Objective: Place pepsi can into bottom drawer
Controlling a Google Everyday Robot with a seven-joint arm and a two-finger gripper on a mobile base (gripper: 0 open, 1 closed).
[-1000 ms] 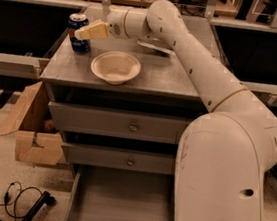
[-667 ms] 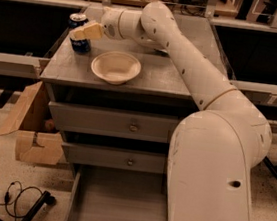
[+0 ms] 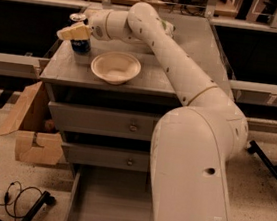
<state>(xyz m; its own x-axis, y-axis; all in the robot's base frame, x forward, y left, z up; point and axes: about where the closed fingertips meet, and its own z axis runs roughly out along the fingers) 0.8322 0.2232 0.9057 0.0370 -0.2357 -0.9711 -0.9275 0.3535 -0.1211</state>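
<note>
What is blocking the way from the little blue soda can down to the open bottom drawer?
Nothing visible. The gripper is right at the dark-blue pepsi can on the cabinet top; the white round bowl sits beside it, not in front. The grey bottom drawer is pulled open below.

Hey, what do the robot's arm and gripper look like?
The arm is smooth, rounded off-white casing, thick at the base and tapering, with small dark dots and a thin seam ring. No cables show. The gripper, at the far-left corner of the cabinet top by the pepsi can, is pale yellowish.
</note>
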